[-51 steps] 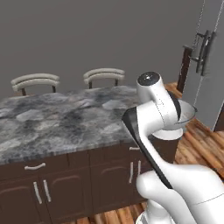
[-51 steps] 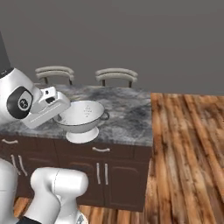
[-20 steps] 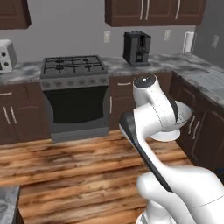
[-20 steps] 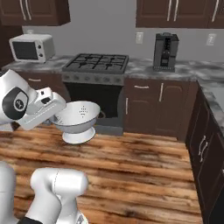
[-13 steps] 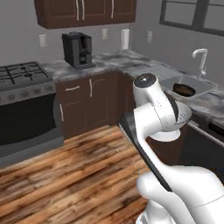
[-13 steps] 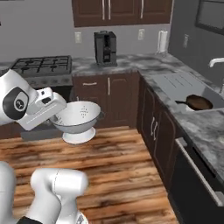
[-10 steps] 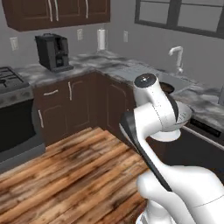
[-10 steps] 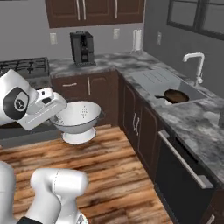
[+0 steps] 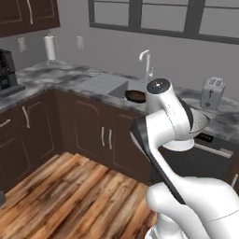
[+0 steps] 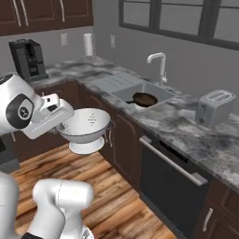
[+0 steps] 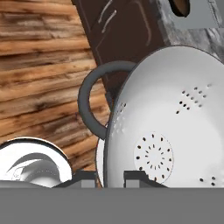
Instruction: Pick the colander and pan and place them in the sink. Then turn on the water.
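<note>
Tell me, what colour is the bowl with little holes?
The colander is white with tiny dark holes, clearest in the hand view.

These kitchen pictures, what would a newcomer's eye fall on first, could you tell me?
First, the white colander that the gripper holds by its rim, carried in the air over the wooden floor in front of the dark cabinets. Next, the dark pan lying in the sink under the tall tap, with a toaster on the counter beside it.

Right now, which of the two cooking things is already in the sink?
The dark pan; it lies in the sink, while the white colander is held above the floor.
</note>
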